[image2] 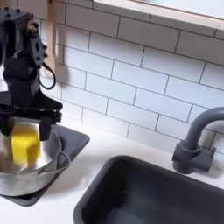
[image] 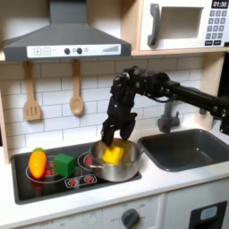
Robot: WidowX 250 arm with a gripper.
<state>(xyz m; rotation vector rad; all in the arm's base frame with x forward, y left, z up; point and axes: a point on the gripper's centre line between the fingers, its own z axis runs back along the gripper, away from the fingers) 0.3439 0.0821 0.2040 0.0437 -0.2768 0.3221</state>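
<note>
The yellow block [image2: 24, 144] lies inside the steel pot [image2: 54, 164], directly at six o'clock beneath the spread gripper [image2: 31, 122].

**Count of things around the gripper**

One gripper [image: 114, 136], its fingers down in one pot [image: 121, 167], in both exterior views. One yellow block [image2: 24, 144] inside the pot, between the fingers. To the first exterior view's left of the gripper: one green block [image: 64, 165] and one orange-yellow vegetable [image: 37, 163], both on the one stove [image: 22, 186]. Behind it on the wall, two wooden utensils: one spatula [image: 31, 101], one spoon [image: 77, 97]. To its right, one sink [image: 186, 149] and one faucet [image2: 197, 138]. Above, one hood [image: 63, 42] and one microwave [image: 186, 24]
</note>
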